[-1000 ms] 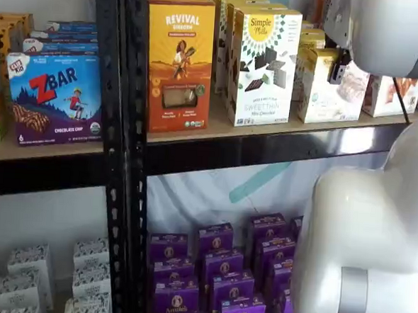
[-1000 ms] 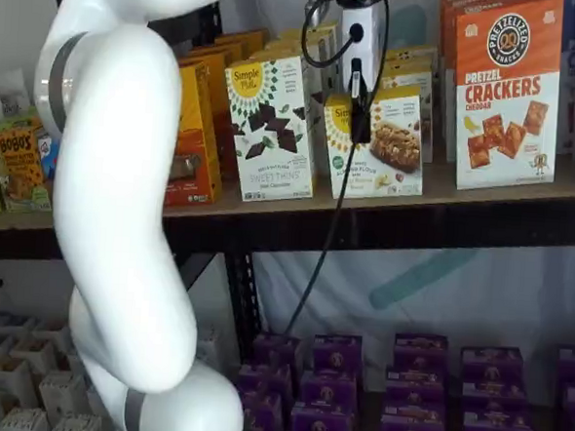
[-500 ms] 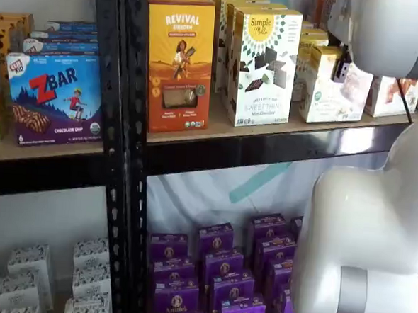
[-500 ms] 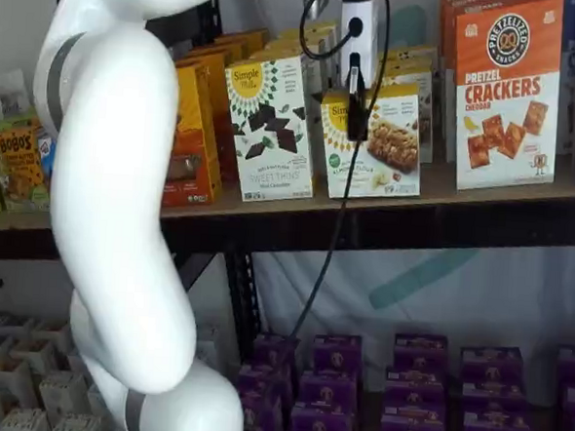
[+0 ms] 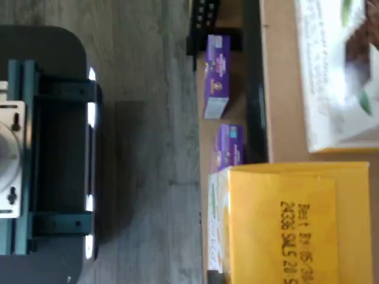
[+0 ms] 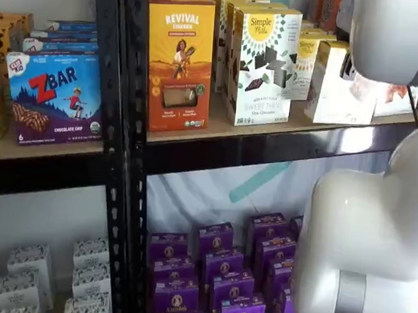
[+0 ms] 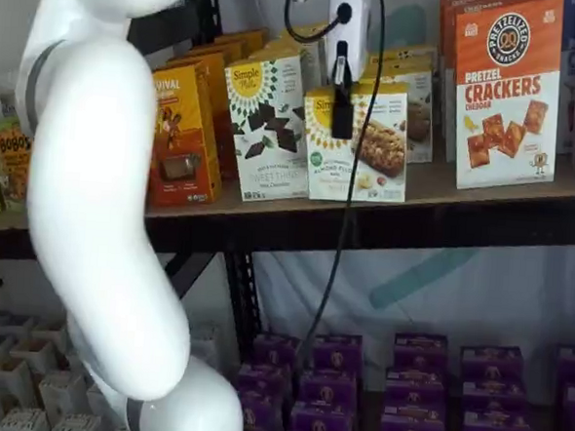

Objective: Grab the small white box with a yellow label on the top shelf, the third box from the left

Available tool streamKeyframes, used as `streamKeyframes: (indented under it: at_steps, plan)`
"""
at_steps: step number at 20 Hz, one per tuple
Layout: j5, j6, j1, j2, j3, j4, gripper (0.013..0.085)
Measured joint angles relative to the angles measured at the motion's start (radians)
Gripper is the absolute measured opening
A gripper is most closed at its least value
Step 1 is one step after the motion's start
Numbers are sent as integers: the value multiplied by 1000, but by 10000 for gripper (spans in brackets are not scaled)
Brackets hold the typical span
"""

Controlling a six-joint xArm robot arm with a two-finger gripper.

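Note:
The small white box (image 7: 362, 152), with its yellow sun logo and a bar pictured on the front, stands at the front of the top shelf (image 7: 485, 185). In a shelf view it leans out of its row (image 6: 335, 87). My gripper (image 7: 340, 121) hangs from above; one black finger lies across the box's front and the other is hidden behind it. The fingers are closed on the box. In a shelf view only a dark finger (image 6: 348, 68) shows beside the white arm. The wrist view shows the box's yellow top (image 5: 296, 220) with a printed date, close up.
The taller white box with chocolate squares (image 7: 269, 126) stands next to the held box, with an orange Revival box (image 6: 178, 55) beyond it. A pretzel crackers box (image 7: 505, 92) is on the other side. Purple boxes (image 6: 216, 270) fill the lower level. My white arm (image 7: 102, 214) blocks much of both shelf views.
The small white box has moved with the gripper, out of its row toward the shelf's front edge, and it now tilts. The neighbouring boxes have not moved.

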State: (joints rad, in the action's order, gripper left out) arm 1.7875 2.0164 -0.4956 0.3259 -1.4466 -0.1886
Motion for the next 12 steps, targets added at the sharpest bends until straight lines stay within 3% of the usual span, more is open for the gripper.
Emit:
streamKeyframes:
  at_steps: [12]
  plan:
    - [40,-17,24,210,180,39,370]
